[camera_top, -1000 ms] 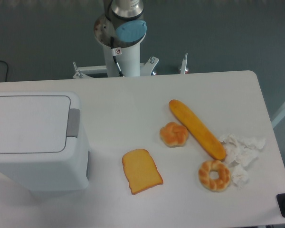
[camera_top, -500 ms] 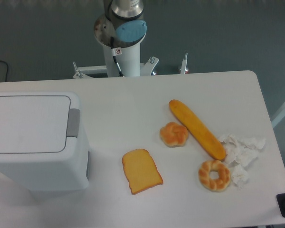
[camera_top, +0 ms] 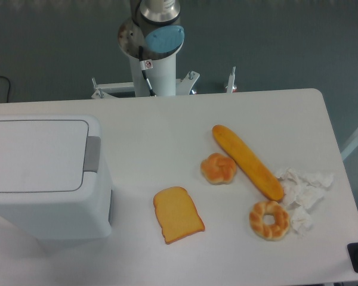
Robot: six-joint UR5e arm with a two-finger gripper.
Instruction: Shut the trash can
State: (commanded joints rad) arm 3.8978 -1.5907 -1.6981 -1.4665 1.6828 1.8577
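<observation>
1. Left of the arm base [camera_top: 155, 53], on the table [camera_top: 167, 119]: trash can [camera_top: 48, 217]. Its lid [camera_top: 36, 156] lies flat and level with the rim, with the grey latch tab [camera_top: 92, 154] on its right edge. Looks shut to me.
2. The pincer is out of shot. Only the arm's base column shows at top centre, so I can't tell how wide the pincer is open or whether it holds anything. I also can't give places relative to it, so I'm using the base column instead.
3. Risk A: the lid looks down but may not be latched. A top-down view can't show a small gap at the tab. If it isn't seated, it could pop back up.
4. Risk B: another downward push on a lid that is already flat would load the plastic or slide the can. It sits near the table's left edge.
5. Right of the can, out in front of the base: toast slice [camera_top: 178, 214], bun [camera_top: 218, 168], baguette [camera_top: 247, 161], ring bread [camera_top: 269, 220], crumpled tissue [camera_top: 304, 187]. All sit well apart from the can. A low sweep across the table could knock them, and the tissue and ring bread are nearest the right edge.
6. Judgement: task looks done, and the safest move is to stay clear.
</observation>
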